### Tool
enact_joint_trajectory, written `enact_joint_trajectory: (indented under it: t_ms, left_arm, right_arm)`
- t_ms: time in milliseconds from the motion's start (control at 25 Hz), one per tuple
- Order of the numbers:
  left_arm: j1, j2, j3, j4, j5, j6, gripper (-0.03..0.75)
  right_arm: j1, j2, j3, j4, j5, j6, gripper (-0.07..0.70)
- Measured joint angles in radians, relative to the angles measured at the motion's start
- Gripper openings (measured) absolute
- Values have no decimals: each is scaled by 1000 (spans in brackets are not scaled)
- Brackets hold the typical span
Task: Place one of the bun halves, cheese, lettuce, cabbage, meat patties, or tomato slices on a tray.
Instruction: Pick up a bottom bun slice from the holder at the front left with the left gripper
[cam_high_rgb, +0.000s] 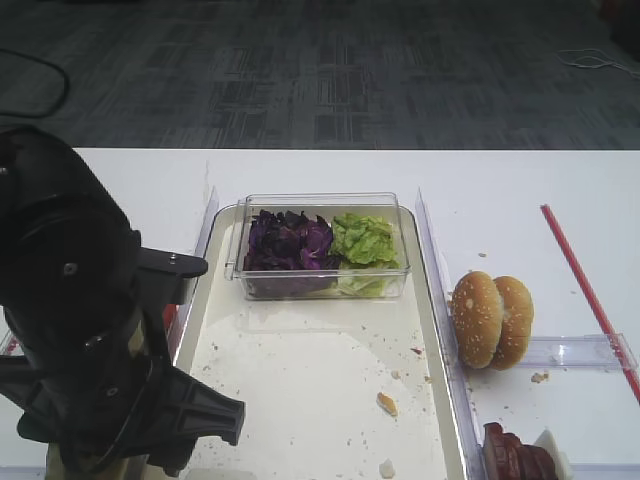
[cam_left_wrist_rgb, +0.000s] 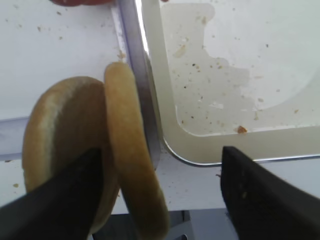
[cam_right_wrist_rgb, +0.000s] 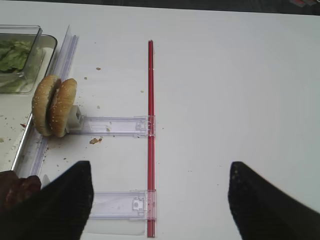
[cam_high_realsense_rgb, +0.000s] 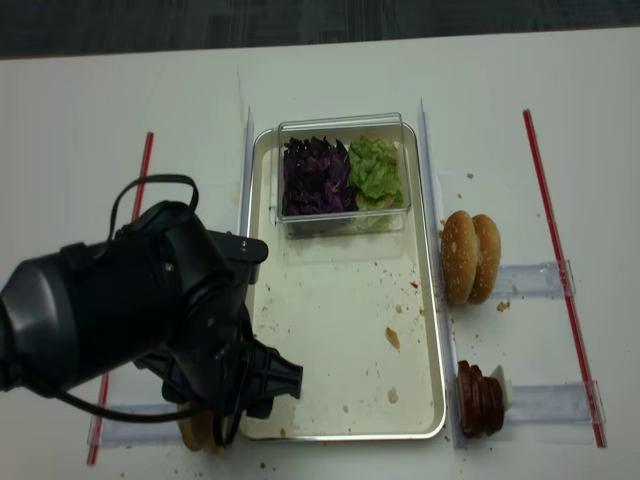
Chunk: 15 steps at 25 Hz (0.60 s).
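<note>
Two plain bun halves stand on edge just left of the tray (cam_left_wrist_rgb: 225, 75). My left gripper (cam_left_wrist_rgb: 161, 151) is open around the nearer bun half (cam_left_wrist_rgb: 131, 145); its left finger lies in front of the other half (cam_left_wrist_rgb: 60, 125), and its right finger stands well clear over the tray's corner. Purple cabbage (cam_high_rgb: 288, 243) and green lettuce (cam_high_rgb: 364, 240) fill a clear box. Meat patties (cam_high_realsense_rgb: 480, 402) stand right of the tray (cam_high_realsense_rgb: 330, 300). The tomato slices show only as a red edge (cam_left_wrist_rgb: 80, 2). I cannot make out any cheese. My right gripper (cam_right_wrist_rgb: 160, 165) hangs open over bare table.
Two sesame buns (cam_high_rgb: 492, 320) stand on edge in a clear rack right of the tray (cam_high_rgb: 300, 380). A red strip (cam_right_wrist_rgb: 150, 125) runs along the table under my right gripper. Crumbs lie on the tray. The left arm's black body (cam_high_realsense_rgb: 130, 310) hides the lower left.
</note>
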Motion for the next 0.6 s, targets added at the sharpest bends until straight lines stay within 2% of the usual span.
enact_joint_trajectory:
  t_ms: [160,440,600]
  left_arm:
    - [0,6,-1,19,0,0,449]
    - [0,6,-1,25,0,0,239]
    - [0,6,-1,29,0,0,173]
  right_arm:
    - [0,0,0,0,0,0,590]
    - [0,0,0,0,0,0,590]
    - [0,0,0,0,0,-2,590]
